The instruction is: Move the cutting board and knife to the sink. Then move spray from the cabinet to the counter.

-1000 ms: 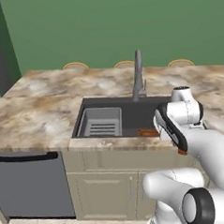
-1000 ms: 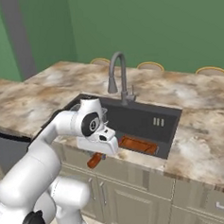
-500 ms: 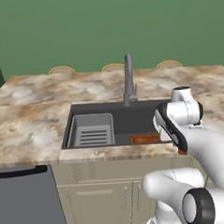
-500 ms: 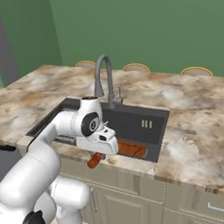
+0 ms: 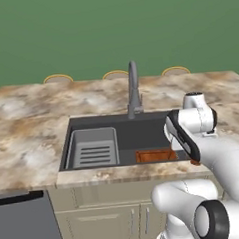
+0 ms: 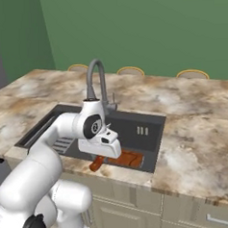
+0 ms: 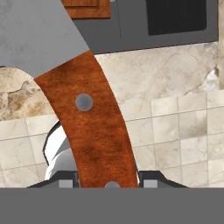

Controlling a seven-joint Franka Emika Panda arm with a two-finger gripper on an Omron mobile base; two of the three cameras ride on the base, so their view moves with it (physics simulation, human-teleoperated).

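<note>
The base has driven along the counter: over the last second the sink has slid slightly left in the left base view, and in the right base view it has drawn nearer. The things themselves have not moved; the camera has.

The hand hangs in front of the basin, pinching the knife. In the hand view the reddish-brown handle runs up between the fingertips to the grey blade. The handle end pokes out below the hand in the right base view.

The cutting board already lies on the basin floor, at the front right, beside a grey rack. The first item is judged delivered; the knife is near the sink but not yet released. The spray step remains.

The counter is beige-and-brown marbled stone, with beige doors below. A grey faucet stands behind the basin. Three yellow-rimmed round things line the far edge; what they are cannot be told. The wall behind is plain green. A dark appliance front sits below the counter at the left.
</note>
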